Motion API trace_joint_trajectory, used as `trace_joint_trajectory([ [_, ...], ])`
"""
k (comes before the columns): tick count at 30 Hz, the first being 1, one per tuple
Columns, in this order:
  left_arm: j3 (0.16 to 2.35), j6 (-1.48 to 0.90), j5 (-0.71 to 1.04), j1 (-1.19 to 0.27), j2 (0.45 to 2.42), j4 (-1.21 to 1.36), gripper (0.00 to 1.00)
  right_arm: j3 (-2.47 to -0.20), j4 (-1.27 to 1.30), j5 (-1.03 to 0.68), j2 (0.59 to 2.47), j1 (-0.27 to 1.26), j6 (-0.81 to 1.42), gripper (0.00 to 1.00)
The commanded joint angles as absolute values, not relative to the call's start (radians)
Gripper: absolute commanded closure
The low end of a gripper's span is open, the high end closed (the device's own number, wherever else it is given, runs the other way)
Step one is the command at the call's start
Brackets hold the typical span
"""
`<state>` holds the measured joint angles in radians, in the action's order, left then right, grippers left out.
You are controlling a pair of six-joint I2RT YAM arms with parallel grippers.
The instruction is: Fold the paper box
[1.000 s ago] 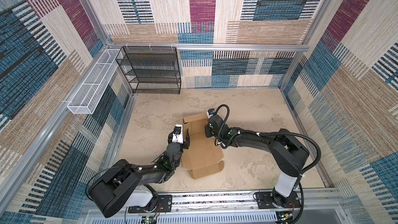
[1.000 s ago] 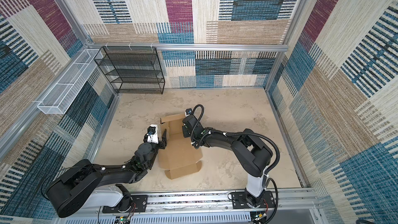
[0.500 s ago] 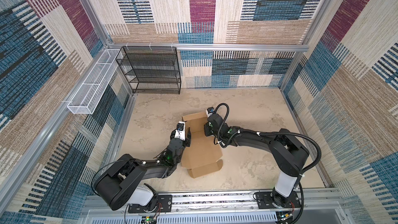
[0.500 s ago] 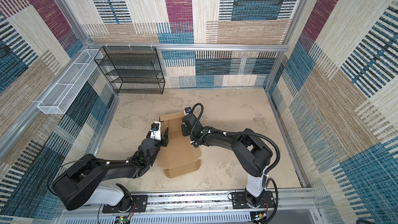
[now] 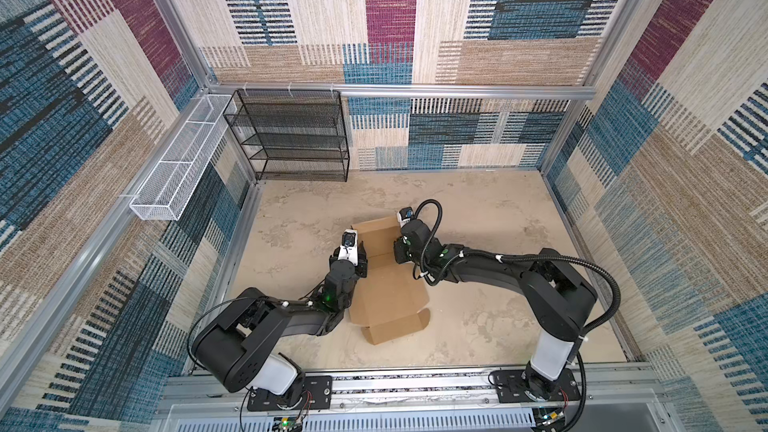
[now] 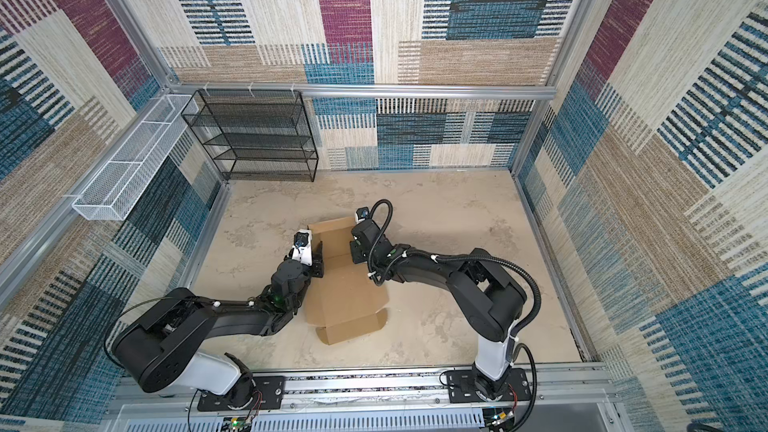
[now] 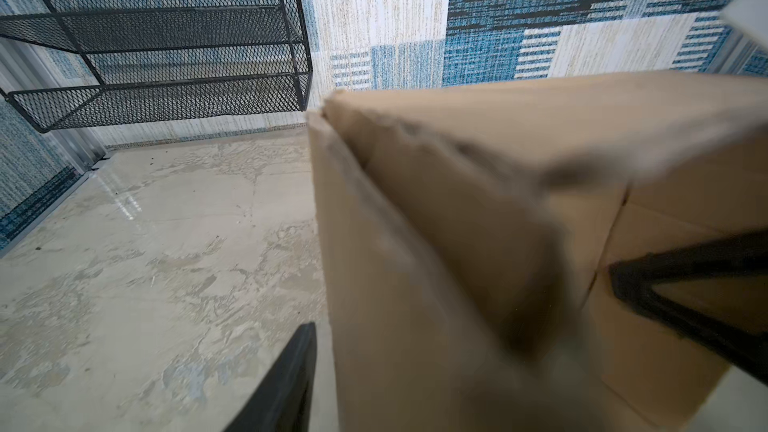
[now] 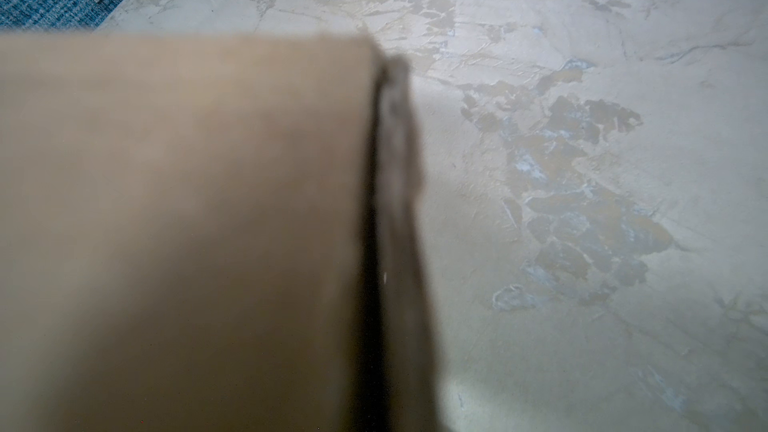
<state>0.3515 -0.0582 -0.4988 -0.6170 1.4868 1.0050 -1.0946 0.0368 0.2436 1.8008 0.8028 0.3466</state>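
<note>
Claws are flanking the box [image 5: 386, 292] sitting central on table [image 5: 498, 209]: left claw [image 5: 348, 261] straddling its left wall, jaws part-open, right claw [image 5: 400, 249] clamping the right wall. Left should be closing square on the wall, keeping it upright. Since a second ago, left jaws are narrowing, edging inward.

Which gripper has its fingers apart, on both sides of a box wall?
The left gripper: one finger outside the box, one inside. The right gripper is shut.
</note>
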Motion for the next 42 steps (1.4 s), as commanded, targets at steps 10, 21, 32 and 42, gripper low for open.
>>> trace_joint_trajectory([
  [10, 0.345, -0.086, -0.508, -0.589, 1.46, 0.973, 0.65, -1.089, 0.058, 0.246, 1.792, 0.802, 0.353, 1.0],
  [21, 0.371, -0.094, -0.5, -0.585, 1.466, 0.956, 0.87, -1.091, 0.057, 0.24, 1.792, 0.804, 0.352, 1.0],
  [32, 0.395, -0.13, -0.499, -0.585, 1.497, 0.968, 1.0, -1.099, 0.042, 0.246, 1.796, 0.808, 0.369, 1.0],
  [42, 0.41, -0.162, -0.481, -0.586, 1.491, 0.936, 1.0, -1.111, 0.035, 0.246, 1.808, 0.813, 0.385, 1.0],
])
